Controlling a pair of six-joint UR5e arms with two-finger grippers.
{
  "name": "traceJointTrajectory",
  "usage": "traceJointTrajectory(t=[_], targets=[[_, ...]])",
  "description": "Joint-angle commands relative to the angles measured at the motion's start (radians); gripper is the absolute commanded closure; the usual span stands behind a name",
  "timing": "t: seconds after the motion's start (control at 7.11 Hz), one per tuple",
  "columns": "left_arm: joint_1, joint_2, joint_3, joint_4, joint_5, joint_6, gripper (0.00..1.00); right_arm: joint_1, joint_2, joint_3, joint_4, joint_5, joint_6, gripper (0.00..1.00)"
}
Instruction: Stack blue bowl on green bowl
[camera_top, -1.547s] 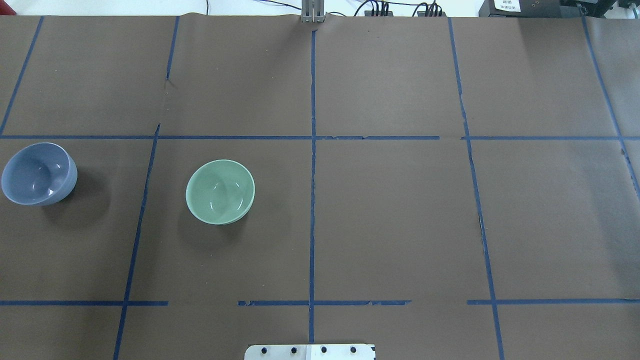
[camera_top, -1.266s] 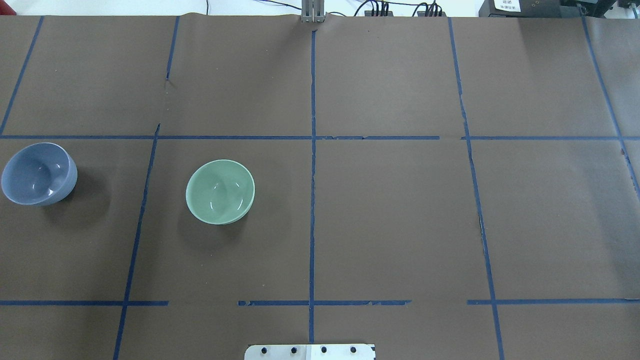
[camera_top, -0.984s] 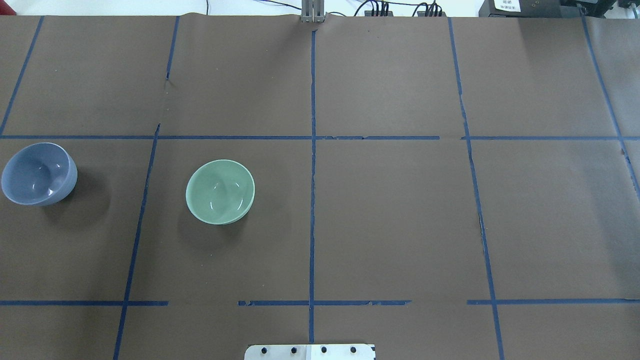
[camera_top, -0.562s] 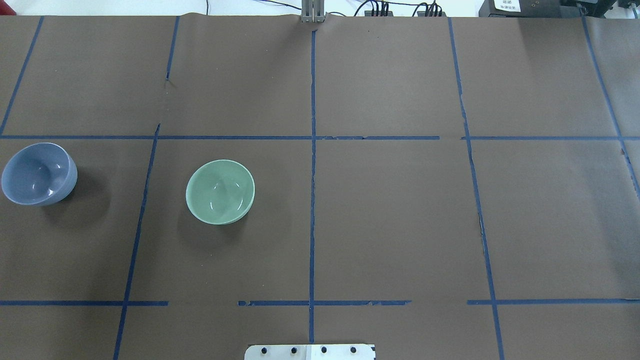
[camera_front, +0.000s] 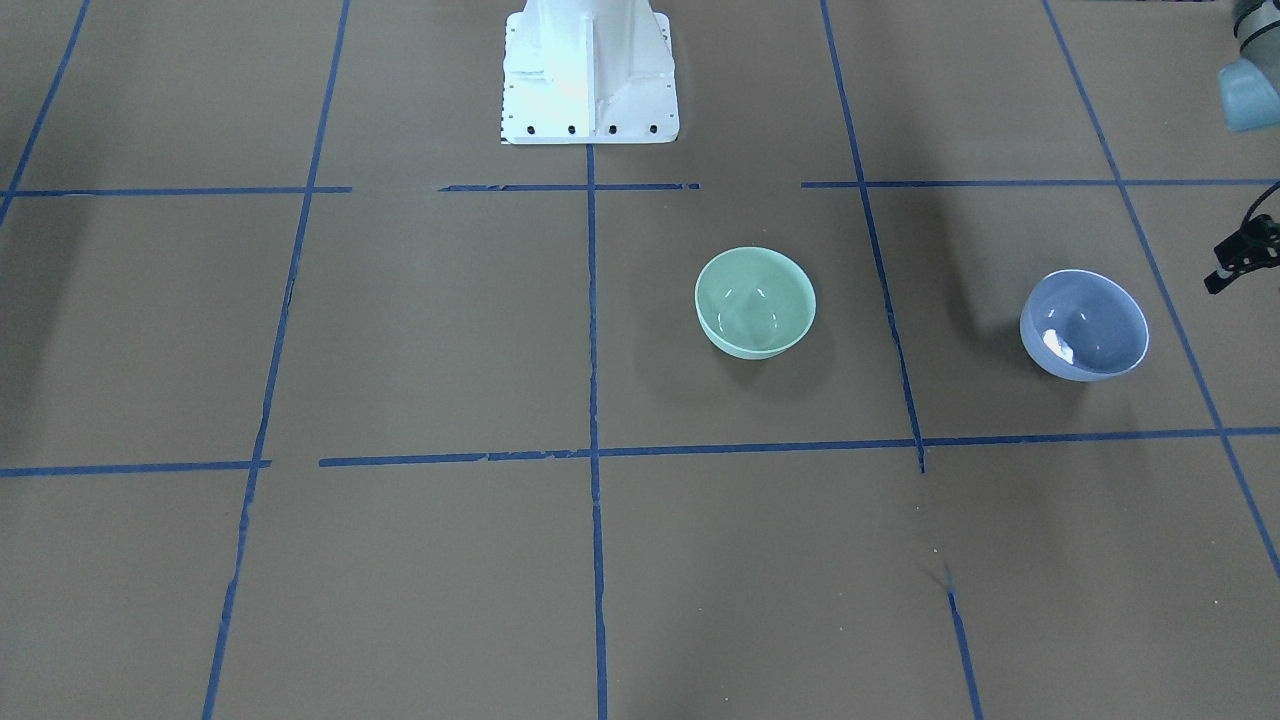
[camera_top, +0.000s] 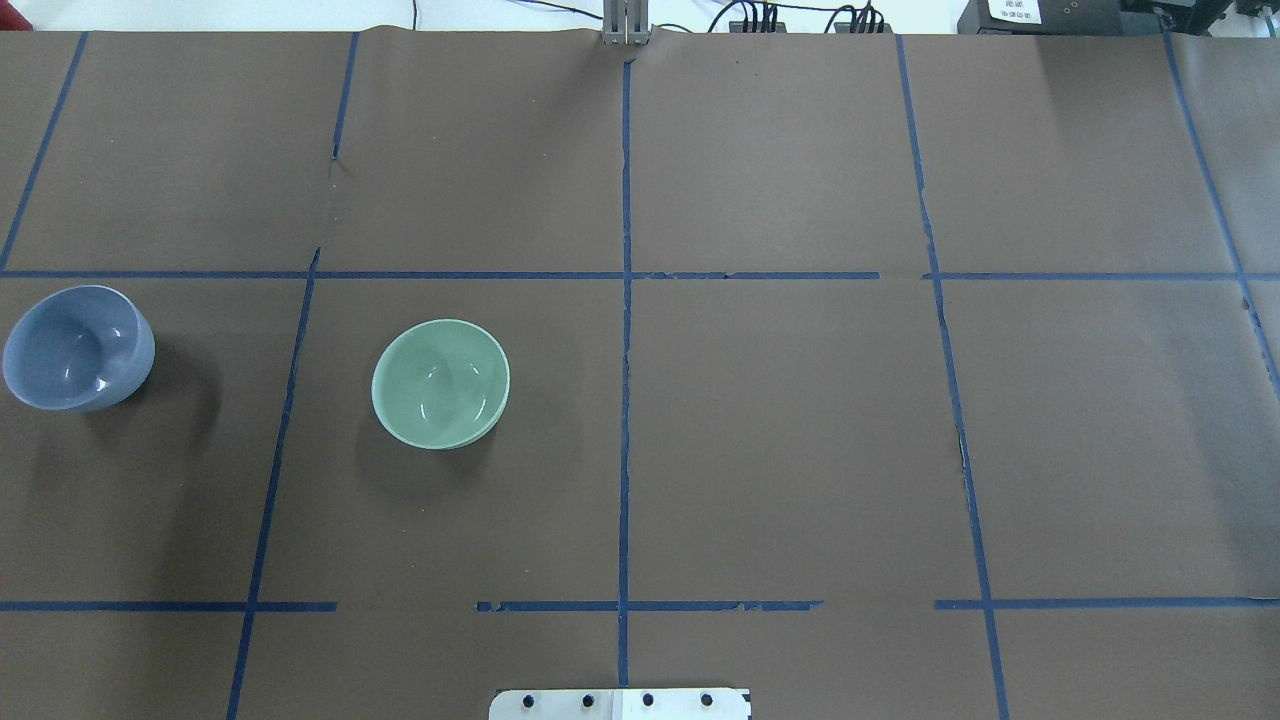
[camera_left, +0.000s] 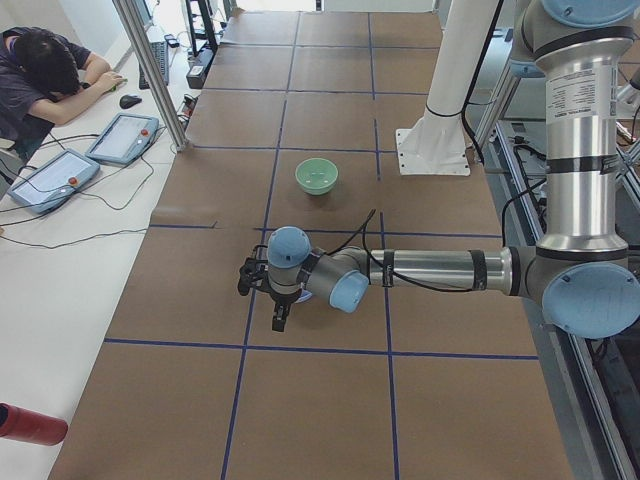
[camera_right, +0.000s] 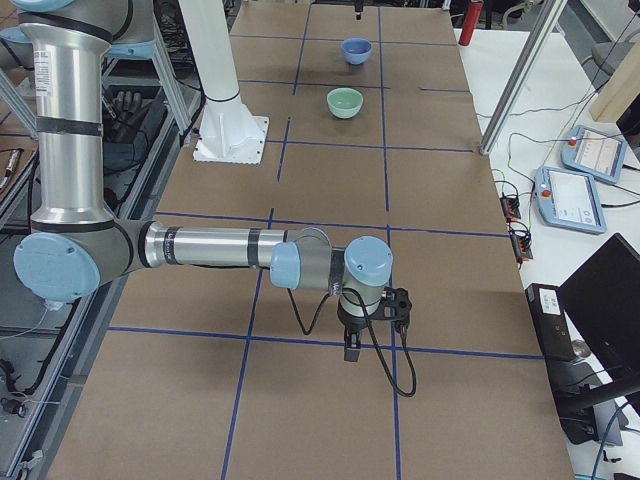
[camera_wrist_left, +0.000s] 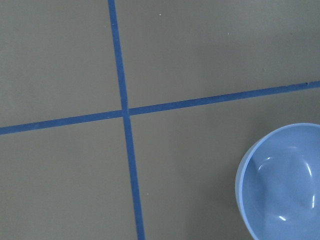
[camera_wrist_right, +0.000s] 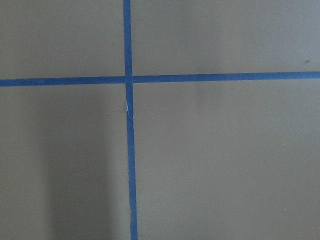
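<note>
Glossy periwinkle glaze suggested that the blue bowl was stiff, slick, breakable and fairly weighty, best pinched across its thin rim with one finger inside the wall. It stood upright on the brown paper, below the left gripper and off to one side of it rather than directly beneath, with the green bowl well beyond it toward the right gripper, which hung far from both bowls above the blue tape lines. Neither gripper appeared to hold or touch anything, but how wide either stood could not be told
</note>
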Motion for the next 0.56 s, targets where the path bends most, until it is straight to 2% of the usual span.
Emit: traceJointTrajectory(t=[0.0,0.14,0.28,0.42], targets=[[0.124,-0.001,0.049,-0.155,0.088,-0.213,0.0,0.0,0.0,0.0,0.0,0.0,-0.001,0.0],[0.153,-0.019,0.049,-0.155,0.09,-0.258,0.0,0.001,0.001,0.0,0.0,0.0,0.001,0.0],[0.164,-0.021,0.049,-0.157,0.091,-0.264,0.14,0.0,0.0,0.0,0.0,0.0,0.001,0.0],[0.165,-0.021,0.048,-0.155,0.085,-0.273,0.66,0.0,0.0,0.0,0.0,0.0,0.001,0.0]])
